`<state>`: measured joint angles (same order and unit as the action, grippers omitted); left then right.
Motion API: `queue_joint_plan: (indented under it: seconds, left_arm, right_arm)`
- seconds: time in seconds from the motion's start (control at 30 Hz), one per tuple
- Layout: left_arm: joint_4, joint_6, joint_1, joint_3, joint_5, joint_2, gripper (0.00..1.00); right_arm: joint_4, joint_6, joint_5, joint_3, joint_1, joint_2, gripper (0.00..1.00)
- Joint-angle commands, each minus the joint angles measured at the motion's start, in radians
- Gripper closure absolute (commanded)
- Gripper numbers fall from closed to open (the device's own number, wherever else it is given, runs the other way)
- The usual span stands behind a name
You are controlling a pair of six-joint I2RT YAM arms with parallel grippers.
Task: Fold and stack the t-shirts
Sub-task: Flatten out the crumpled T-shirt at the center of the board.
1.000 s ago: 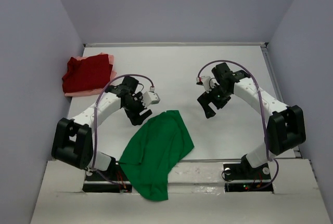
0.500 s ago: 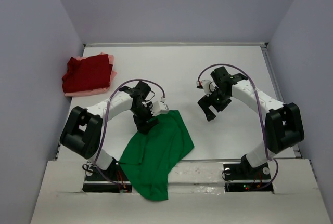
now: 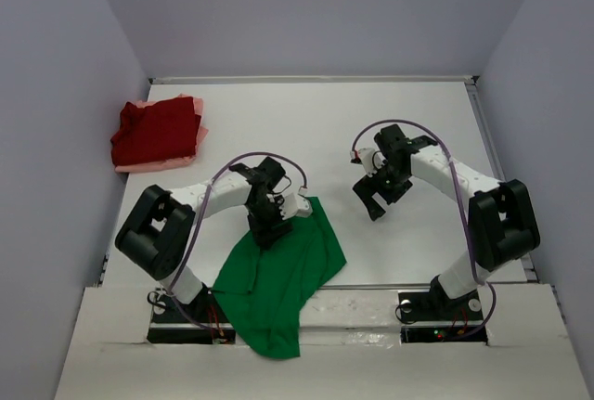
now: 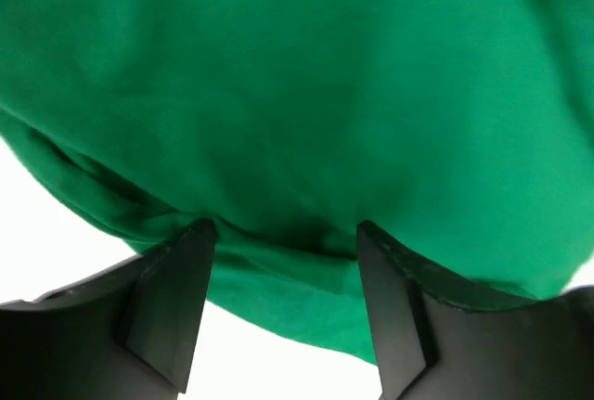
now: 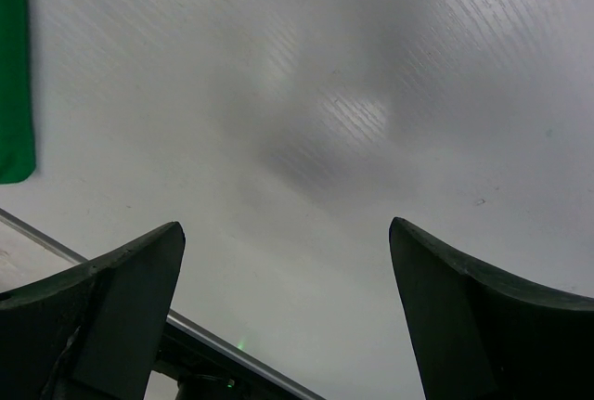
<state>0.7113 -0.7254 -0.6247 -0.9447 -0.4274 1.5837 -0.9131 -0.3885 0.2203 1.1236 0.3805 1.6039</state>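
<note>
1. Your left end effector (image 4: pixel 283 233), fingers apart, straddles the green t-shirt's (image 3: pixel 290 265) far edge, likely to pinch it.
2. That shirt lies crumpled, overhanging the worktop's (image 3: pixel 371 122) near edge.
3. Your right end effector (image 3: pixel 374 206) hovers spread wide right of it, ready to help.

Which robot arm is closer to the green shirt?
Left. The left tool sits right over the green t-shirt's upper edge, open across the cloth. The right tool hangs open above the table, off to the shirt's right and apart from it.
</note>
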Motion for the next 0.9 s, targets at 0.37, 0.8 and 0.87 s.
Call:
queue_joint_plan:
  seconds: [0.37, 0.8, 0.87]
  left_arm:
    - [-0.220, 0.267, -0.015, 0.009, 0.464, 0.061, 0.83]
    - [-0.383, 0.294, -0.036, 0.023, 0.650, 0.107, 1.00]
    - [-0.410, 0.307, -0.038, 0.011, 0.721, 0.098, 1.00]
  right_arm:
    - [0.045, -0.012, -0.010, -0.015, 0.001, 0.005, 0.04]
    - [0.045, -0.012, 0.062, 0.030, 0.001, 0.045, 0.09]
    - [0.033, -0.012, 0.102, 0.053, 0.001, 0.063, 0.10]
